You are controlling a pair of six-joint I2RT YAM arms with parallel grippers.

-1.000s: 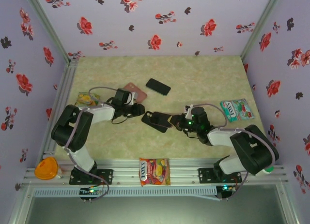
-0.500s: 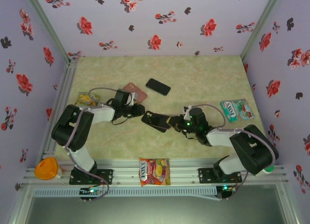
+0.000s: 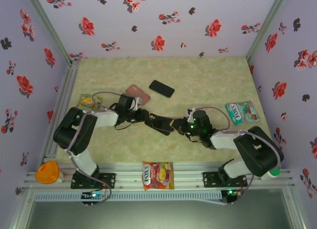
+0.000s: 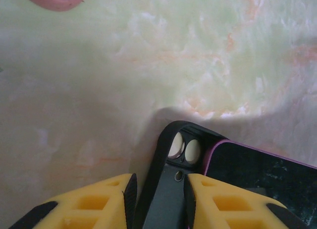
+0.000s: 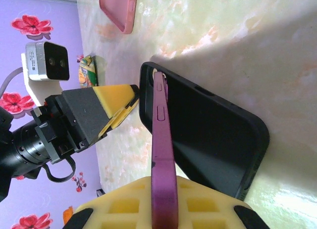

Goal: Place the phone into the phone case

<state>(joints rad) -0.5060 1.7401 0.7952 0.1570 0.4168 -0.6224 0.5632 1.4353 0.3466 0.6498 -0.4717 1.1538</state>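
Left pincer (image 4: 159, 183): yellow fingers (image 4: 99, 202) partly open, at the rim of the black phone case (image 4: 166, 199) at its lens-cutout end. Right pincer (image 5: 163, 202): nearly closed, gripping the purple-edged phone (image 5: 161, 140) by its near end. The far end of the phone meets the cutout end of the case; from there the phone angles up out of the case rather than lying flat in it. From the left wrist, the phone's corner sits just beside the cutout. Overhead, both pincers meet at mid-surface (image 3: 208, 80) with case and phone between them. Case throws a shadow below; contact with the surface cannot be told. Pink case (image 3: 137, 94) lies apart, behind the left pincer.
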